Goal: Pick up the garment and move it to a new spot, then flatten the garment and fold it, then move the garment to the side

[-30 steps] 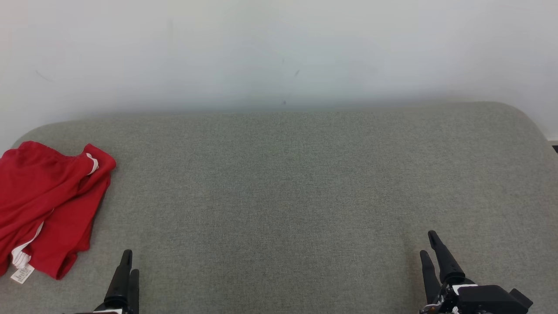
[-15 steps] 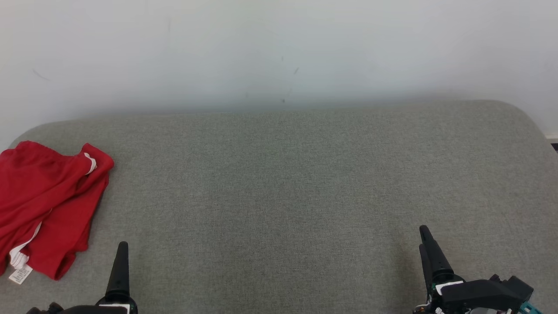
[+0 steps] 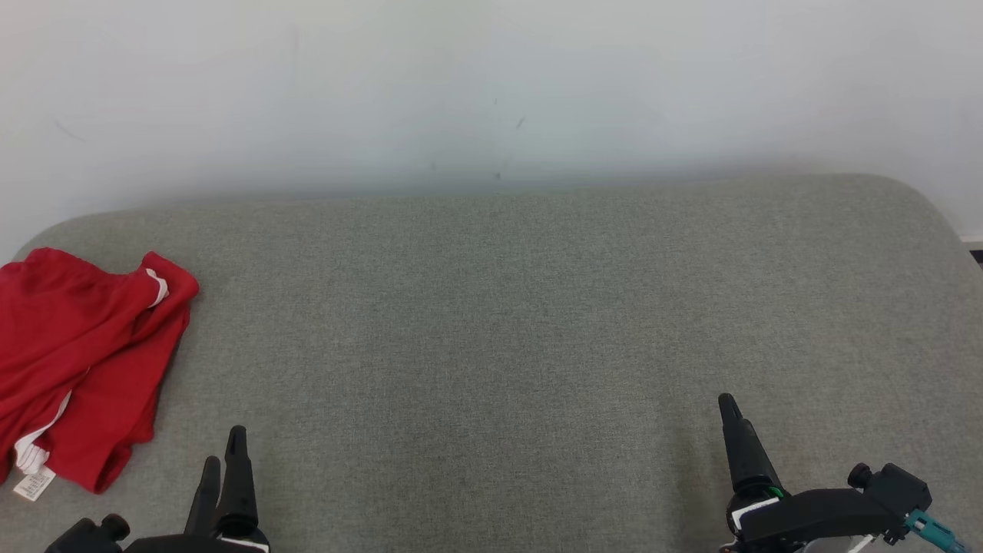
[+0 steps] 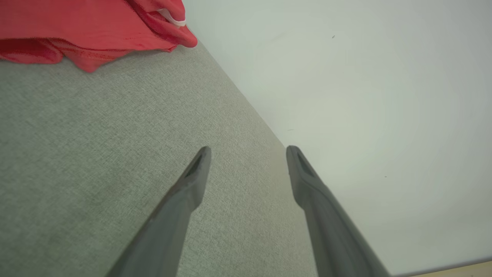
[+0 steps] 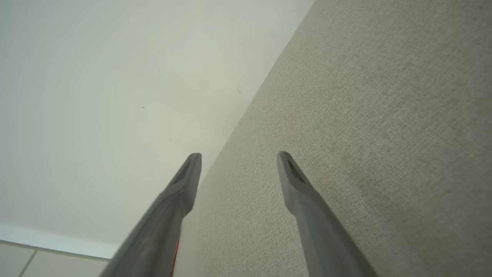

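The red garment [image 3: 81,361], with white trim and a white label, lies crumpled at the left end of the grey cushioned surface [image 3: 499,322]; part of it runs off the head view's left edge. In the left wrist view the garment [image 4: 96,27] sits at the top left, well beyond the fingertips. My left gripper [image 3: 223,449] stands low at the near left, to the right of the garment and apart from it; its fingers are open with nothing between them [image 4: 248,152]. My right gripper [image 3: 729,411] is at the near right, open and empty [image 5: 238,157].
A pale wall [image 3: 491,92] rises directly behind the cushioned surface. The surface has rounded far corners, and its right end curves down near a dark strip of floor [image 3: 975,257].
The left gripper's fingers have spread apart. Both arms have rolled at the wrist, and the right gripper has shifted a little left. The garment lies unmoved.
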Controlling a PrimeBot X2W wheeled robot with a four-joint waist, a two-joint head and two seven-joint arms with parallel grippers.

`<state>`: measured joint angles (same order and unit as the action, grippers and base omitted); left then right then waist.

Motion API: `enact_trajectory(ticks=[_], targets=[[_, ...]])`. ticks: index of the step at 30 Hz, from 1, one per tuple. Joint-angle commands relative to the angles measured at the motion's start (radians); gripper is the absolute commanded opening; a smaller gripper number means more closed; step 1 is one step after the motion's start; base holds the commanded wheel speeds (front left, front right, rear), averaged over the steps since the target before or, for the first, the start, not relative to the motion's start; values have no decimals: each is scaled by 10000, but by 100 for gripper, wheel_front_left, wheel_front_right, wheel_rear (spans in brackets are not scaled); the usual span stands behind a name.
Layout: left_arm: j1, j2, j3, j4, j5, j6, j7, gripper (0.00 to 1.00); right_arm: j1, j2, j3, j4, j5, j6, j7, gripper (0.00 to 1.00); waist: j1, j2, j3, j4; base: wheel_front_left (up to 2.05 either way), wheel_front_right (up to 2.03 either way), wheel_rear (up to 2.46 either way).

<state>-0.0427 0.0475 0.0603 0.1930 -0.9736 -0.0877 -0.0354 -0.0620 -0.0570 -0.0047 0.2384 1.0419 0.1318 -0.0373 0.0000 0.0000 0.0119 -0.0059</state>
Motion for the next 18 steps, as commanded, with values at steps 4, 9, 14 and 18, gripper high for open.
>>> enact_trajectory(ticks=[4,9,14,18], targets=[[21,159,-182,-184,1127,131,-234,100,-115,-40,111,-154,-1166,-7,-228,100,0,0,-7,-4,0,0,0],[52,207,-297,-209,1776,262,-375,100,-97,-15,154,-142,-1928,-7,-367,100,0,0,-15,-7,0,0,0],[99,295,-446,-202,2489,375,-545,100,-62,20,164,-72,-2760,-8,-532,100,0,0,-33,-15,0,0,0],[151,386,-507,-302,2978,438,-667,100,-55,41,176,-59,-3395,-9,-655,100,0,0,-52,-17,0,0,0]])
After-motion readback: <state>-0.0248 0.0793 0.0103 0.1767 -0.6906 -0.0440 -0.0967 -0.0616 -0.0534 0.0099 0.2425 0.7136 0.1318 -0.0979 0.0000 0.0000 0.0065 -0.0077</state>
